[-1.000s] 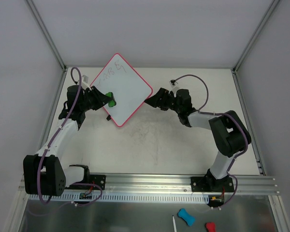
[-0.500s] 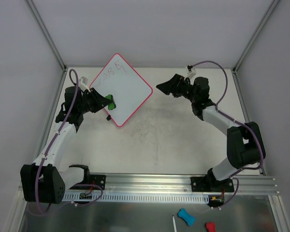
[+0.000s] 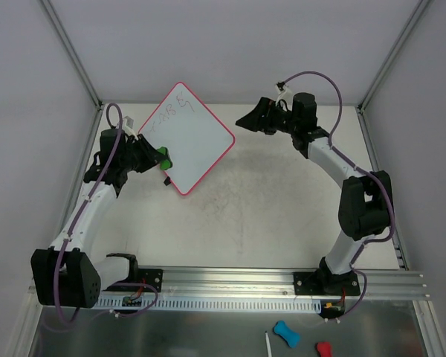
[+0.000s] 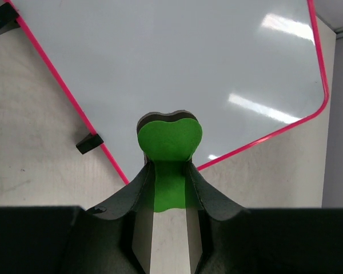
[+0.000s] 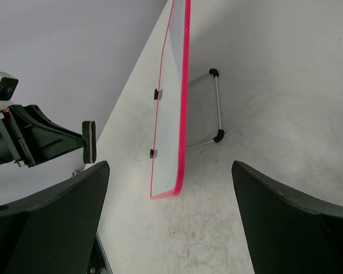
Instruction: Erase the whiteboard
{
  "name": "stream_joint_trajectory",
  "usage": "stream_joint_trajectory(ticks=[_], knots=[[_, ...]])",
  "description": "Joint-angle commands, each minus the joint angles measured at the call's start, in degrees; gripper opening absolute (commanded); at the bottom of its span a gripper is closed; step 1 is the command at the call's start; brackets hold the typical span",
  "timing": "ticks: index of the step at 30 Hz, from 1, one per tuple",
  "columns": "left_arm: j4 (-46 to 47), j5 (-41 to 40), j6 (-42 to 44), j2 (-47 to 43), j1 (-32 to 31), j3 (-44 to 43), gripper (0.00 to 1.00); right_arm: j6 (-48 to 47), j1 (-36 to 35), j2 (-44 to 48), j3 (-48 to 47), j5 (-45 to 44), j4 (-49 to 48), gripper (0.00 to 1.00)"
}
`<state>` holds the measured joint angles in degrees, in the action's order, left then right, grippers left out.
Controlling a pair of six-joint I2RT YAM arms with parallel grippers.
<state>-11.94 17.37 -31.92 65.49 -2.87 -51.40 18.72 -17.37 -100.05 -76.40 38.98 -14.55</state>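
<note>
The whiteboard [image 3: 189,141], white with a pink-red rim, lies turned like a diamond at the back left, with thin scribbles [image 3: 177,110] near its top corner. My left gripper [image 3: 154,158] is shut on a green eraser [image 3: 163,157] over the board's lower left edge. In the left wrist view the eraser [image 4: 169,140] sticks out from the gripper [image 4: 169,171] over the blank board [image 4: 177,68]. My right gripper [image 3: 247,120] is open and empty, apart from the board's right corner. The right wrist view shows the board [image 5: 170,114] edge-on between the open gripper [image 5: 170,165].
Small black clips [image 4: 89,142] sit on the board's rim, and a wire stand [image 5: 217,105] props it from behind. Frame posts and grey walls close in the table's back and sides. Below the front rail [image 3: 230,279] lie a blue piece [image 3: 285,333] and a red piece [image 3: 323,348].
My right gripper has drawn back from the board's right corner, up and to the right. My left gripper with the eraser has shifted slightly left.
</note>
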Motion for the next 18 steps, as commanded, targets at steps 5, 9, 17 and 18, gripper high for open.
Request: stream_joint_trajectory(ticks=[5,9,17,18], knots=[[0.25,-4.18,0.63,4.19,0.68,-4.85,0.00,0.88,-0.04,-7.17,-9.55,6.19,1.36,0.89],[2.36,-2.09,0.37,6.66,0.68,-5.29,0.00,1.84,-0.12,-11.21,-13.94,7.86,1.97,0.87],[7.72,-1.02,-0.77,7.80,0.15,-2.49,0.00,1.84,-1.79,-13.85,-17.64,7.25,2.86,0.86],[8.86,-0.84,-0.95,7.72,-0.11,-2.31,0.00,1.93,-2.06,-14.29,-18.08,7.42,2.94,0.86]])
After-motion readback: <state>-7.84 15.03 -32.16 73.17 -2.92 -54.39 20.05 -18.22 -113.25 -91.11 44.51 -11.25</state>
